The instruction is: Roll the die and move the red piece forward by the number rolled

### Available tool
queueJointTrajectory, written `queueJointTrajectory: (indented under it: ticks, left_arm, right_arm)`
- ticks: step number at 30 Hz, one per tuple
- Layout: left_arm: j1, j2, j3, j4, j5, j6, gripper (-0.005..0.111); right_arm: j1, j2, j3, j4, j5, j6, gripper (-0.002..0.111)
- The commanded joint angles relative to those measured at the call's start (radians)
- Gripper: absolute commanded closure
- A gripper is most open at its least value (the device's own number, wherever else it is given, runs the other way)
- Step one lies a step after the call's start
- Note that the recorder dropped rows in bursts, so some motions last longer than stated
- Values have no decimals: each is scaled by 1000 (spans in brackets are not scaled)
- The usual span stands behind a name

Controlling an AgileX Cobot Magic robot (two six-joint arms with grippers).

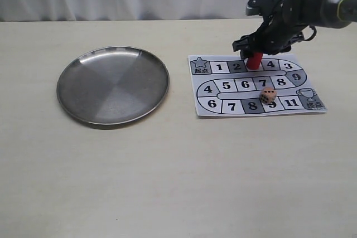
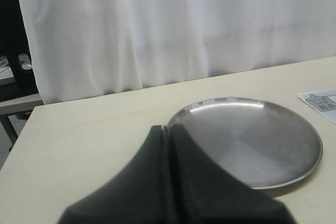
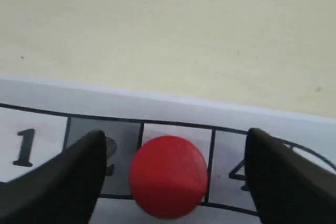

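The red piece (image 1: 255, 60) (image 3: 168, 176) stands upright on the paper game board (image 1: 203, 110), on the square between 2 and 4. My right gripper (image 1: 252, 49) (image 3: 173, 169) hovers over it, open, with one dark finger on each side and a gap to the cylinder on both. The tan die (image 1: 268, 96) rests on the board's lower row, near squares 8 and 9. My left gripper (image 2: 168, 129) is shut and empty, its tips well above the table; it does not show in the exterior view.
The round steel plate (image 1: 72, 104) lies on the left half of the beige table. A white curtain hangs behind the table's far edge. The board's start corner (image 2: 320, 100) peeks in beside the plate.
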Motion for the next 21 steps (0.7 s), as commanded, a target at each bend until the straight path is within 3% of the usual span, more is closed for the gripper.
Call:
queueJointTrajectory:
  ticks: [1, 6, 16, 21]
  left_arm:
    - [-1, -1, 2, -3, -9, -2, 107]
    - [-1, -1, 2, -3, -9, -2, 107]
    - [-1, -1, 2, -3, -9, -2, 107]
    - [-1, -1, 2, -3, -9, -2, 107]
  right_arm:
    - [-5, -113, -1, -2, 41, 0, 39]
    - [-5, -243, -1, -2, 138, -51, 44]
    - [-5, -490, 107, -2, 174, -53, 101]
    - [-5, -629, 292, 10, 14, -49, 104]
